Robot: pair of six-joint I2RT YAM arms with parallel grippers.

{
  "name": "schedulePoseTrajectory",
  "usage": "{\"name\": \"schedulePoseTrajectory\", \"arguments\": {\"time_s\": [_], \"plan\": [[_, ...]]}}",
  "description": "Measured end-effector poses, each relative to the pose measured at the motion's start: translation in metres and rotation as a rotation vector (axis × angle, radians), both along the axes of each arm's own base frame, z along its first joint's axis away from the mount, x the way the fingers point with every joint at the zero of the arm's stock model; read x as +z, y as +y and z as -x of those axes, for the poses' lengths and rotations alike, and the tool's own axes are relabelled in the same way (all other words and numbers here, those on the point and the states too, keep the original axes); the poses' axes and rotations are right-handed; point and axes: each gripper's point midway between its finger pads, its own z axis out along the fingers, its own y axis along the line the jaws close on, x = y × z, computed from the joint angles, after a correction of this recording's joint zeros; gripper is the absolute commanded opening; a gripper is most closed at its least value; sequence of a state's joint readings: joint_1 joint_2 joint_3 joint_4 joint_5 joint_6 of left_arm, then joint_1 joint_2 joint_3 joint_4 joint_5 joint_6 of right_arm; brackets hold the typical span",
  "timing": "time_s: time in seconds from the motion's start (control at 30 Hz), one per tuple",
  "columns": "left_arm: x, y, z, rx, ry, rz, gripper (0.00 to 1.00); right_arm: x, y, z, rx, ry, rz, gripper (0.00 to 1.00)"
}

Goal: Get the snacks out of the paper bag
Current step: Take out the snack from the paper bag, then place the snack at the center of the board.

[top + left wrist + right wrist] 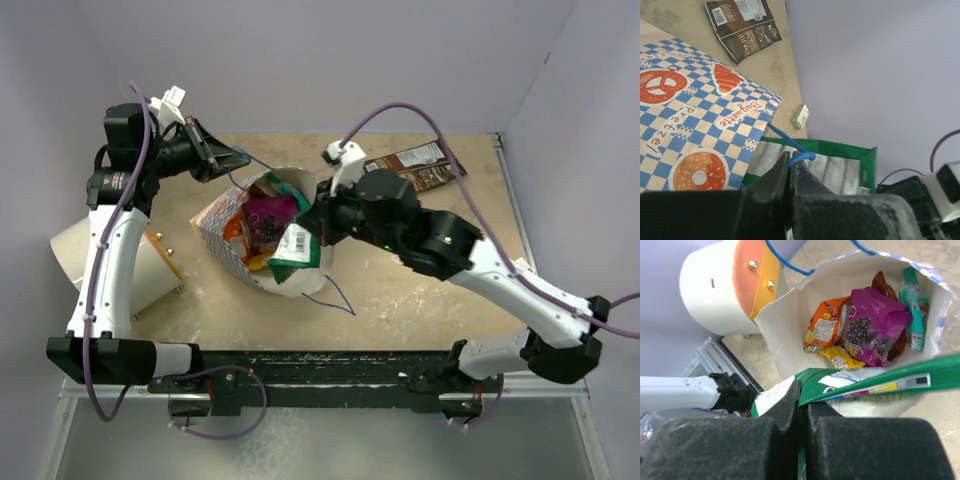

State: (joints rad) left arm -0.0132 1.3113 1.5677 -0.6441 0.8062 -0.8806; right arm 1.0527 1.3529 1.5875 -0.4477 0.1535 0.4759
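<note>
Paper bag (pixel 222 225): white, blue checks, pretzel and bread pictures, cream inside. Mouth wide open. One blue cord handle (pixel 785 137) pinched in left gripper (pixel 790 167). Green-and-white packet (pixel 297 245) over bag mouth, corner pinched in right gripper (pixel 802 400). Purple packet (pixel 872 325), orange packet (pixel 824 325), yellow packet (pixel 840 359), teal packet (pixel 914 305) piled inside bag. Brown packet (pixel 415 165) flat outside bag, well apart.

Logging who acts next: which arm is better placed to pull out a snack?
Right: right jaws pinch the green packet at the mouth of the paper bag; left jaws hold its blue cord handle.
</note>
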Motion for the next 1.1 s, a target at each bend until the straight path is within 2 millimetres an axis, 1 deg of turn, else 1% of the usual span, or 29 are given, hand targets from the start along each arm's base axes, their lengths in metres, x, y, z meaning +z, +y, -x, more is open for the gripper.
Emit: {"name": "schedulePoseTrajectory", "arguments": {"time_s": [0.13, 0.17, 0.23, 0.3, 0.37, 0.4, 0.47, 0.6, 0.7, 0.77, 0.8, 0.87, 0.93, 1.03, 1.07, 1.1], "plan": [[-0.002, 0.0, -0.002, 0.001, 0.006, -0.001, 0.0, 0.049, -0.035, 0.016, -0.012, -0.058, -0.062, 0.0], [-0.002, 0.0, -0.002, 0.002, 0.005, -0.001, 0.0, 0.068, -0.048, 0.018, -0.036, -0.083, -0.085, 0.0], [-0.002, 0.001, -0.002, 0.006, 0.004, -0.006, 0.0, 0.098, -0.066, 0.017, -0.083, -0.128, -0.121, 0.0], [-0.003, 0.002, -0.003, 0.015, 0.009, -0.01, 0.0, 0.128, -0.088, 0.013, -0.155, -0.18, -0.147, 0.0], [-0.003, 0.003, -0.003, 0.02, 0.01, -0.011, 0.0, 0.151, -0.109, 0.003, -0.239, -0.235, -0.151, 0.0], [-0.004, 0.004, -0.004, 0.021, 0.009, -0.012, 0.0, 0.158, -0.118, -0.003, -0.279, -0.265, -0.141, 0.0], [-0.004, 0.004, -0.003, 0.024, 0.01, -0.015, 0.0, 0.162, -0.135, -0.02, -0.351, -0.316, -0.089, 0.0], [-0.006, 0.005, -0.002, 0.028, 0.019, -0.017, 0.0, 0.151, -0.169, -0.064, -0.492, -0.389, 0.086, 0.0], [-0.01, 0.005, 0.0, 0.027, 0.027, -0.016, 0.0, 0.131, -0.184, -0.106, -0.561, -0.413, 0.239, 0.0], [-0.011, 0.005, 0.0, 0.027, 0.031, -0.016, 0.0, 0.109, -0.197, -0.139, -0.583, -0.399, 0.332, 0.0], [-0.012, 0.005, 0.0, 0.027, 0.033, -0.016, 0.0, 0.099, -0.202, -0.152, -0.592, -0.385, 0.364, 0.0], [-0.012, 0.005, -0.001, 0.026, 0.035, -0.017, 0.0, 0.073, -0.219, -0.188, -0.603, -0.337, 0.429, 0.0], [-0.013, 0.005, -0.001, 0.02, 0.039, -0.024, 0.0, 0.042, -0.238, -0.225, -0.611, -0.279, 0.477, 0.0], [-0.015, 0.005, -0.004, 0.014, 0.048, -0.036, 0.0, -0.004, -0.257, -0.264, -0.587, -0.194, 0.518, 0.0], [-0.017, 0.005, -0.004, 0.012, 0.053, -0.04, 0.0, -0.017, -0.263, -0.274, -0.578, -0.167, 0.521, 0.0], [-0.02, 0.005, -0.004, 0.01, 0.061, -0.044, 0.0, -0.03, -0.259, -0.282, -0.545, -0.146, 0.517, 0.0]]}}
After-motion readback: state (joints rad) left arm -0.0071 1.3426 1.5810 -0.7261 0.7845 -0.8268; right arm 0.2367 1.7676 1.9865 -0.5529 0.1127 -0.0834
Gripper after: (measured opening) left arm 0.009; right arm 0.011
